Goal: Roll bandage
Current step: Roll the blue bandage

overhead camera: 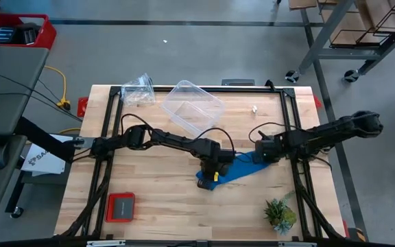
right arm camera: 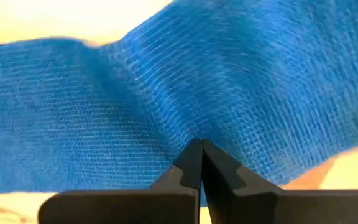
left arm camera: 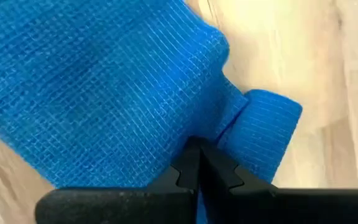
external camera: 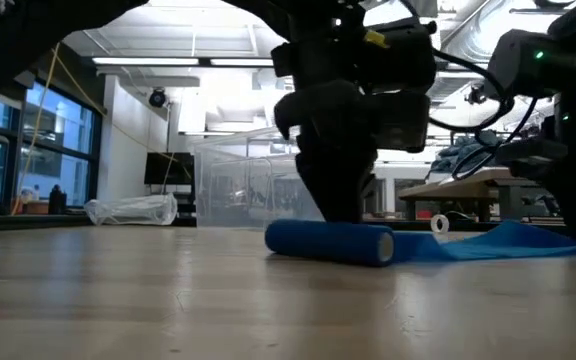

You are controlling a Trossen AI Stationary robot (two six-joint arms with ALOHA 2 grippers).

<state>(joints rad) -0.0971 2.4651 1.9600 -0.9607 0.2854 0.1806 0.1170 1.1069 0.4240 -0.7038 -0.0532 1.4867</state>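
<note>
The bright blue bandage point(overhead camera: 228, 171) lies near the middle of the table. One end is wound into a small roll point(external camera: 328, 242) and the rest point(external camera: 508, 240) runs flat toward the table's right. My left gripper point(left arm camera: 197, 152), shut, points down at the spot where the roll point(left arm camera: 266, 130) meets the flat band point(left arm camera: 104, 93). My right gripper point(right arm camera: 201, 149), also shut, points down on the flat band point(right arm camera: 229, 81) near its right end point(overhead camera: 256, 161). My left gripper holds the bandage pinched between its fingertips at the crease point(left arm camera: 219, 127) between the roll and the flat band. The roll lies on the table beside the tips. My right gripper holds pinched between its fingertips the flat band point(right arm camera: 194, 127), which lies on the table. Creases in the cloth run toward the tips.
A clear plastic tub point(overhead camera: 192, 106) and a crumpled clear bag point(overhead camera: 137, 89) stand at the far side. A red box point(overhead camera: 121, 207) lies near left, a small plant point(overhead camera: 280, 214) near right, a small white piece point(overhead camera: 254, 108) far right. Black frame rails point(overhead camera: 108, 130) border the table.
</note>
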